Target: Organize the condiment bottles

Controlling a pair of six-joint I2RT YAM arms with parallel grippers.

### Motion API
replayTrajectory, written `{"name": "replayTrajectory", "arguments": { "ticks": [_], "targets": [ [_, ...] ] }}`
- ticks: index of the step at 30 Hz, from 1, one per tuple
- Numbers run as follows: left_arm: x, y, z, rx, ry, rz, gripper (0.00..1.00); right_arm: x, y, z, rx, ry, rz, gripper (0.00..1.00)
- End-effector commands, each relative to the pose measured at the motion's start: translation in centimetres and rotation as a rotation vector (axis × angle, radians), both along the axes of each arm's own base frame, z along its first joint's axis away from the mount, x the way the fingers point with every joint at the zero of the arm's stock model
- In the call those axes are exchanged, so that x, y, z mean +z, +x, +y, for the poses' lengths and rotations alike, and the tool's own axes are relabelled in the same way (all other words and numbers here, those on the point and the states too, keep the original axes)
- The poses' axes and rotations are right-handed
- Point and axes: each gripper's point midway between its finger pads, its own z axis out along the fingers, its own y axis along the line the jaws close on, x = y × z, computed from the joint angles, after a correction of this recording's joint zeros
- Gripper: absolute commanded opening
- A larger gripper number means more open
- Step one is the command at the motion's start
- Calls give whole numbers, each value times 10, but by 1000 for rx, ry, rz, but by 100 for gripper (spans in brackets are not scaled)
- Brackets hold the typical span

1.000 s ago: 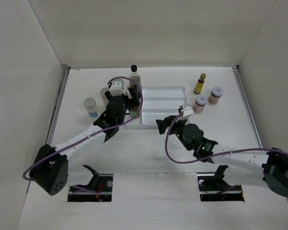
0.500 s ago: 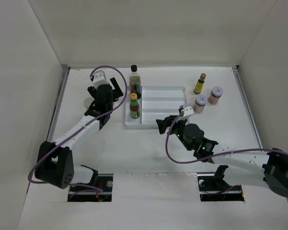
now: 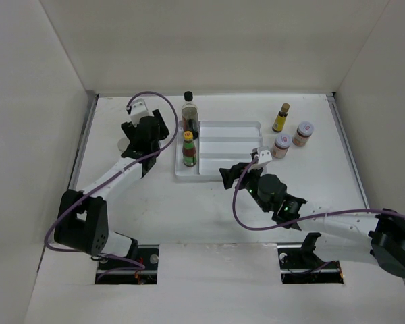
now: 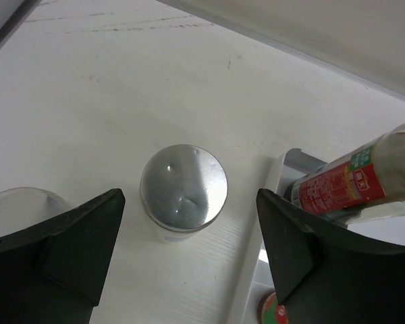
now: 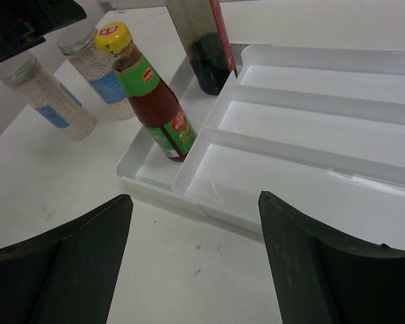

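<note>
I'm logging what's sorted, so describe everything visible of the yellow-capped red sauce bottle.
The red sauce bottle is small, with a yellow cap, a green neck band and a red-and-green label over red contents. It stands upright in the end compartment of the white tray, a gap away from the tall dark bottle, touching only the tray.

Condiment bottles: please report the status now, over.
Left tool open above a silver-lidded jar. Right tool open, empty, near the tray. Red sauce bottle stands in the tray's left slot. A second jar stands close beside.
</note>
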Motion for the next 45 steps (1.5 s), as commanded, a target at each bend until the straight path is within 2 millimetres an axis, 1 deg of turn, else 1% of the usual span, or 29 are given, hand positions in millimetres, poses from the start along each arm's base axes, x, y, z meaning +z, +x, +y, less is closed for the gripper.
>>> {"name": "replayTrajectory", "arguments": {
  "ticks": [1,6,9,11,15,17,19,20,23,25,28,32,34,36,37,39,41,45],
  "targets": [
    [14,17,7,39,21,-42,78,15,4,-1,-16,44,-32,82],
    [0,29,10,44,27,-12,78,13,5,0,-16,37,-28,82],
    [-2,37,9,39,27,-4,76,13,5,1,-16,40,-30,82],
    [-2,40,8,36,22,-8,72,10,6,2,-16,30,-23,82],
    [3,45,5,27,16,-20,51,13,5,1,-16,33,-30,82],
    [10,43,4,19,10,-32,43,12,5,1,-16,35,-28,82],
    [28,36,2,14,-7,-80,37,13,5,0,-16,36,-29,82],
    [41,32,3,13,-16,-113,36,15,4,0,-16,40,-31,82],
    [89,14,4,5,-48,-221,34,18,3,-1,-16,55,-39,82],
    [125,-5,7,1,-73,-308,33,17,4,-2,-18,57,-37,82],
    [173,-34,6,-18,-110,-426,32,21,3,-4,-21,65,-44,82],
    [223,-71,-6,-85,-163,-547,32,19,3,-6,-30,70,-45,82],
    [242,-87,-16,-124,-196,-595,31,21,3,-6,-30,74,-48,82],
    [259,-98,-31,-180,-221,-628,31,21,3,-7,-32,79,-50,82],
    [266,-101,-43,-220,-233,-635,31,21,3,-8,-33,80,-51,82],
    [271,-104,-77,-313,-255,-625,31,21,7,-13,-56,82,-53,81],
    [272,-98,-110,-373,-249,-614,31,23,7,-18,-76,91,-59,81],
    [261,-67,-169,-434,-203,-572,31,26,9,-31,-127,120,-68,81]
  ]
}}
